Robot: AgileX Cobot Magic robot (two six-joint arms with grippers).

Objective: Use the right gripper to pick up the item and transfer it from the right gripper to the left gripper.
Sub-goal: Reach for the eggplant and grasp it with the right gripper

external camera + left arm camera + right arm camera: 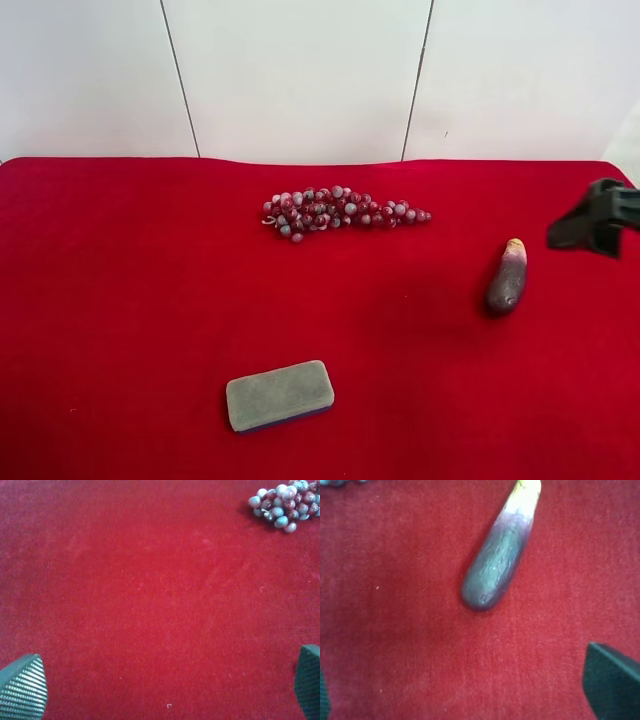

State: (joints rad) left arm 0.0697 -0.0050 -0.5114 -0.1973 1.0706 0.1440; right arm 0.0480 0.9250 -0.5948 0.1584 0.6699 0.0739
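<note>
The item, a small dark purple-brown eggplant toy (507,280) with a pale yellowish tip, lies on the red cloth at the right of the exterior high view. My right gripper (580,232) enters from that view's right edge, above and beside the eggplant, not touching it. In the right wrist view the eggplant (500,555) lies ahead of the right gripper (470,695), whose fingers (612,685) are spread wide and empty. My left gripper (165,690) is open and empty over bare cloth; it is out of the exterior high view.
A cluster of red-grey grapes (340,210) lies at the cloth's back middle and shows in the left wrist view (287,502). A grey eraser block (280,395) lies at the front middle. A white panelled wall (300,70) stands behind the table.
</note>
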